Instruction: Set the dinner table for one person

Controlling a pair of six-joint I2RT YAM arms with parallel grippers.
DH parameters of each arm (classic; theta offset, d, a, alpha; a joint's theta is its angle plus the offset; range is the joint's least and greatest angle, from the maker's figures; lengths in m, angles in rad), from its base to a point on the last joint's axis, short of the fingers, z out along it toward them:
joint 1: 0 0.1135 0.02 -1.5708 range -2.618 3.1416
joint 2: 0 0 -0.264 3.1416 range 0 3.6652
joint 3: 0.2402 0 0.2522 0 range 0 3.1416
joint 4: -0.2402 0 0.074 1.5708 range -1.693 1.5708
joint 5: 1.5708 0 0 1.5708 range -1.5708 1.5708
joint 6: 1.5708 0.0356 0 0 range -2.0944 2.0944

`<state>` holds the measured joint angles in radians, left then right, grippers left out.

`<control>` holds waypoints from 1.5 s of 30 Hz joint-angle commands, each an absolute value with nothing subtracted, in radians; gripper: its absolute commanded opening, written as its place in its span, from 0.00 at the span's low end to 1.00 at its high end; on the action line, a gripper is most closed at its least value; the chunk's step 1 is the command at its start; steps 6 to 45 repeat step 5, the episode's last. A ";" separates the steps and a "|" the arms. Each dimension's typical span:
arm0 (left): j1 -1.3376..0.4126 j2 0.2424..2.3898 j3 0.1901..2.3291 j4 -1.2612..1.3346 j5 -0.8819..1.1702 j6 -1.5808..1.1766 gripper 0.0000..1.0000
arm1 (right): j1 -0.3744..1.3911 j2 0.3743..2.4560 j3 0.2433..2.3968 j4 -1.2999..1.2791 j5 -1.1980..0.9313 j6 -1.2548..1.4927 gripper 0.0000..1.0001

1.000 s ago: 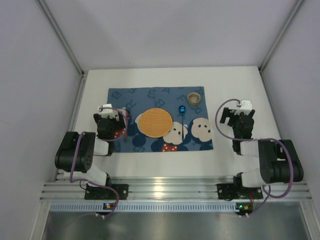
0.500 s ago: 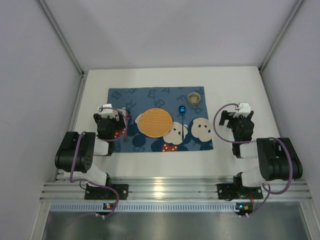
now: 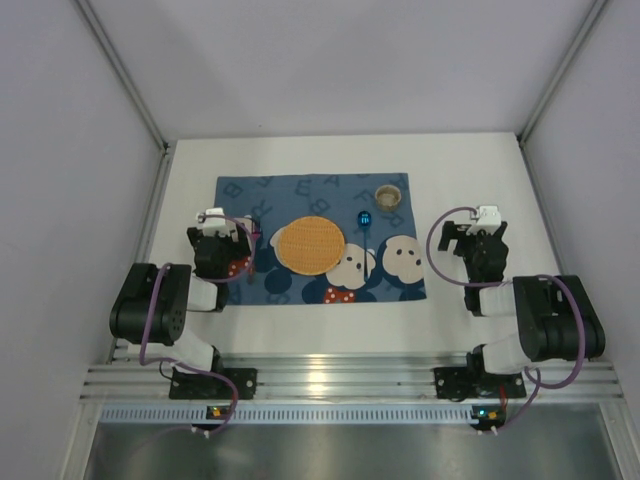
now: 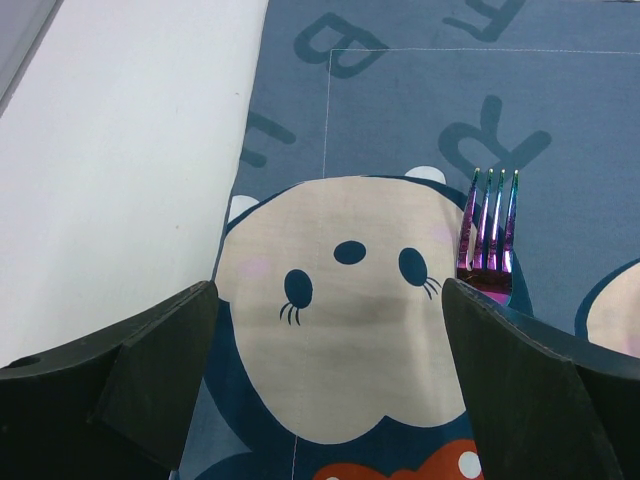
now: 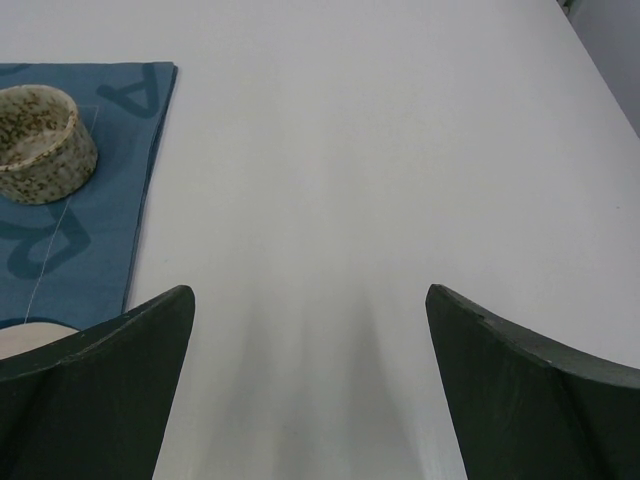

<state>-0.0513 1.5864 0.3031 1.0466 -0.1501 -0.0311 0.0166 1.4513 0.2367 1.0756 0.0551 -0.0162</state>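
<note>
The left gripper (image 4: pixel 328 295) hangs low over the near left part of the cartoon-print placemat (image 4: pixel 400 90), its jaws spread wide and holding nothing. The iridescent fork (image 4: pixel 490 230) lies just beside its right finger, tines pointing away, so it looks like the fork is already laid on the left of the plate and let go. The right gripper (image 5: pixel 308 300) is also spread open and empty, over the bare white counter (image 5: pixel 350 150) to the right of the placemat, probably parked clear of the setting.

Further on, the orange round plate (image 3: pixel 310 245) sits in the middle of the placemat. The blue spoon (image 3: pixel 365 222) lies to its right and the speckled ceramic cup (image 5: pixel 35 140) stands at the far right corner. This is the usual order for one person, and the setting seems complete.

Compared with one second ago, the right arm has barely moved. The left arm and all tableware keep their places.
</note>
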 commanded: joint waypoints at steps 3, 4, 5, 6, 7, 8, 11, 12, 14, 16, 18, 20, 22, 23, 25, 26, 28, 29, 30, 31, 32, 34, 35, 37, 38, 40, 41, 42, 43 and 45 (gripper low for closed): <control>-0.049 1.578 0.307 1.124 -0.147 -0.037 0.99 | 0.012 1.451 0.259 1.154 0.035 -0.021 1.00; -0.049 1.577 0.307 1.124 -0.146 -0.037 0.99 | 0.012 1.451 0.259 1.154 0.037 -0.020 1.00; -0.049 1.577 0.307 1.124 -0.146 -0.037 0.99 | 0.012 1.451 0.259 1.154 0.037 -0.020 1.00; -0.049 1.577 0.307 1.124 -0.146 -0.037 0.99 | 0.012 1.451 0.259 1.154 0.037 -0.020 1.00; -0.049 1.577 0.307 1.124 -0.146 -0.037 0.99 | 0.012 1.451 0.259 1.154 0.037 -0.020 1.00; -0.049 1.577 0.307 1.124 -0.146 -0.037 0.99 | 0.012 1.451 0.259 1.154 0.037 -0.020 1.00; -0.049 1.577 0.307 1.124 -0.146 -0.037 0.99 | 0.012 1.451 0.259 1.154 0.037 -0.020 1.00; -0.049 1.577 0.307 1.124 -0.146 -0.037 0.99 | 0.012 1.451 0.259 1.154 0.037 -0.020 1.00; -0.049 1.577 0.307 1.124 -0.146 -0.037 0.99 | 0.012 1.451 0.259 1.154 0.037 -0.020 1.00; -0.049 1.577 0.307 1.124 -0.146 -0.037 0.99 | 0.012 1.451 0.259 1.154 0.037 -0.020 1.00; -0.049 1.577 0.307 1.124 -0.146 -0.037 0.99 | 0.012 1.451 0.259 1.154 0.037 -0.020 1.00; -0.049 1.577 0.307 1.124 -0.146 -0.037 0.99 | 0.012 1.451 0.259 1.154 0.037 -0.020 1.00; -0.049 1.577 0.307 1.124 -0.146 -0.037 0.99 | 0.012 1.451 0.259 1.154 0.037 -0.020 1.00; -0.049 1.577 0.307 1.124 -0.146 -0.037 0.99 | 0.012 1.451 0.259 1.154 0.037 -0.020 1.00; -0.049 1.577 0.307 1.124 -0.146 -0.037 0.99 | 0.012 1.451 0.259 1.154 0.037 -0.020 1.00; -0.049 1.577 0.307 1.124 -0.146 -0.037 0.99 | 0.012 1.451 0.259 1.154 0.037 -0.020 1.00; -0.049 1.577 0.307 1.124 -0.146 -0.037 0.99 | 0.012 1.451 0.259 1.154 0.037 -0.020 1.00; -0.049 1.577 0.307 1.124 -0.146 -0.037 0.99 | 0.012 1.451 0.259 1.154 0.037 -0.020 1.00; -0.049 1.577 0.307 1.124 -0.146 -0.037 0.99 | 0.012 1.451 0.259 1.154 0.037 -0.020 1.00; -0.049 1.577 0.307 1.124 -0.146 -0.037 0.99 | 0.012 1.451 0.259 1.154 0.037 -0.020 1.00; -0.049 1.577 0.307 1.124 -0.146 -0.037 0.99 | 0.012 1.451 0.259 1.154 0.037 -0.020 1.00; -0.049 1.577 0.307 1.124 -0.146 -0.037 0.99 | 0.012 1.451 0.259 1.154 0.037 -0.020 1.00; -0.049 1.577 0.307 1.124 -0.146 -0.037 0.99 | 0.012 1.451 0.259 1.154 0.037 -0.020 1.00; -0.049 1.577 0.307 1.124 -0.146 -0.037 0.99 | 0.012 1.451 0.259 1.154 0.037 -0.020 1.00; -0.049 1.577 0.307 1.124 -0.146 -0.037 0.99 | 0.012 1.451 0.259 1.154 0.037 -0.020 1.00; -0.049 1.577 0.307 1.124 -0.146 -0.037 0.99 | 0.012 1.451 0.259 1.154 0.037 -0.020 1.00; -0.049 1.577 0.307 1.124 -0.146 -0.037 0.99 | 0.012 1.451 0.259 1.154 0.037 -0.020 1.00; -0.049 1.577 0.307 1.124 -0.146 -0.037 0.99 | 0.012 1.451 0.259 1.154 0.037 -0.020 1.00; -0.049 1.577 0.307 1.124 -0.146 -0.037 0.99 | 0.012 1.451 0.259 1.154 0.037 -0.020 1.00; -0.049 1.577 0.307 1.124 -0.146 -0.037 0.99 | 0.012 1.451 0.259 1.154 0.037 -0.020 1.00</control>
